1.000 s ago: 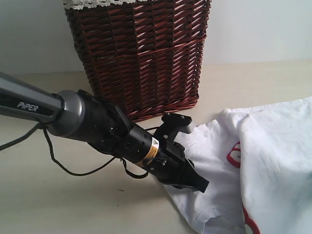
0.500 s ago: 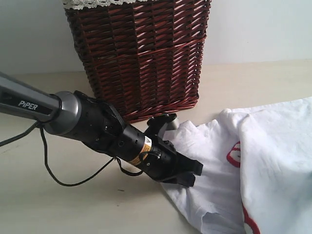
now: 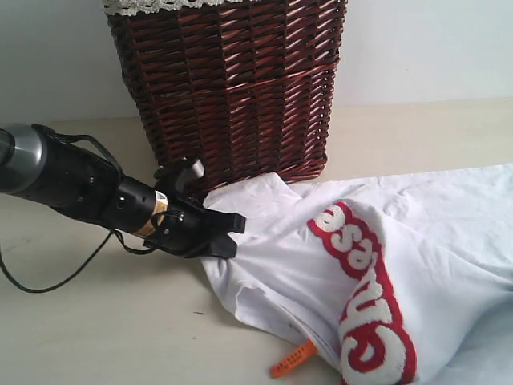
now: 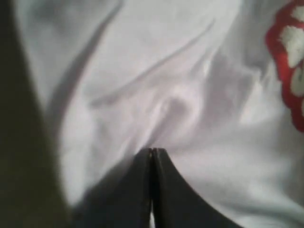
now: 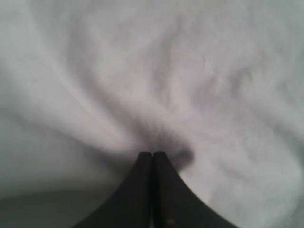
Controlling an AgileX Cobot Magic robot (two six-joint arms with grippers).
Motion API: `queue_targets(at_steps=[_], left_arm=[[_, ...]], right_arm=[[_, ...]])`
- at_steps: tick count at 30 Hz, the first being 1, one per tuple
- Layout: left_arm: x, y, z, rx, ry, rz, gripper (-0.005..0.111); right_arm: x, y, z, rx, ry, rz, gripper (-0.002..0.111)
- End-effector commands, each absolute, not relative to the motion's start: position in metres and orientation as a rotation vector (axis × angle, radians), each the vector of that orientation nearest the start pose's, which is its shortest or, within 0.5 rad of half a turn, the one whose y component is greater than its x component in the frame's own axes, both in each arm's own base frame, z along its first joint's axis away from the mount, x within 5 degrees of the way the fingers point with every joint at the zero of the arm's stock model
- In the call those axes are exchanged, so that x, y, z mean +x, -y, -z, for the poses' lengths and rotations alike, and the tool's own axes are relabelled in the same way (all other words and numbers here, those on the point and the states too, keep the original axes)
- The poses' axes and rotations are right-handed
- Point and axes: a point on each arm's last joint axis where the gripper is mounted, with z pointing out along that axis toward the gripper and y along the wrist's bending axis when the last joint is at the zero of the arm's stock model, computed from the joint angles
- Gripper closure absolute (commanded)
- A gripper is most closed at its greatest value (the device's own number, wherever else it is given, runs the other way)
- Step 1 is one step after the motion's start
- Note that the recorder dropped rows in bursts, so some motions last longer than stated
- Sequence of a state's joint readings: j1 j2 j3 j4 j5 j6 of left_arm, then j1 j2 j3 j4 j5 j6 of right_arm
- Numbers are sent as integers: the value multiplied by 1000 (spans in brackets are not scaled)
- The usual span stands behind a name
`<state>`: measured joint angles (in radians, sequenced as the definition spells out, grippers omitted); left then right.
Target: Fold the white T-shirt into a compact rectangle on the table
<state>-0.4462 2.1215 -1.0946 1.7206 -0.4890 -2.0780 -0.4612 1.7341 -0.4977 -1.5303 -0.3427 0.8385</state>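
The white T-shirt (image 3: 272, 265) lies rumpled on the table (image 3: 80, 321), stretching from the basket's foot to the right edge. Its red outlined patch (image 3: 365, 297) with fuzzy white letters faces up, and the orange neck tag (image 3: 292, 358) sticks out at the front. My left gripper (image 3: 232, 233) is shut on the shirt's left edge. In the left wrist view the gripper (image 4: 152, 151) pinches white cloth (image 4: 166, 71) that creases toward its tips. In the right wrist view my right gripper (image 5: 152, 154) is shut on puckered white fabric (image 5: 166, 71). It is out of the exterior view.
A tall dark red-brown wicker basket (image 3: 232, 88) stands right behind the left gripper and the shirt's left corner. A black cable (image 3: 48, 285) loops on the table under the left arm. Bare beige tabletop lies at the front left.
My left gripper has pulled leftward toward the basket's foot, dragging the shirt edge with it. The shirt has spread out, and the lettered patch and orange tag have come into full view.
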Motion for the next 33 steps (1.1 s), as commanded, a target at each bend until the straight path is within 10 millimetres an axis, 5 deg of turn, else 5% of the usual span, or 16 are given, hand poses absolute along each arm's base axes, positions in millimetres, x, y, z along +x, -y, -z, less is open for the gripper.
queue_targets(at_steps=[1, 6, 16, 19, 24, 28, 33], left_arm=[[351, 166, -80, 276, -2639, 741, 107], [355, 153, -93, 374, -2585, 842, 107], [290, 232, -173, 945, -2297, 1285, 107], [260, 258, -166, 1063, -2304, 1278, 107], [224, 288, -143, 1137, -2356, 1022, 107], [231, 290, -139, 1005, -2370, 792, 107], [248, 278, -130, 923, -2407, 729, 107]], right_arm=[[228, 84, -94, -411, -2599, -23, 108], [228, 84, -94, -411, -2599, -23, 108], [229, 84, -94, -407, -2593, -35, 108], [229, 84, -94, -407, -2593, -35, 108], [229, 84, -95, -404, -2591, -34, 108], [229, 84, -99, -401, -2578, -22, 108], [230, 84, -109, -403, -2541, 4, 108]])
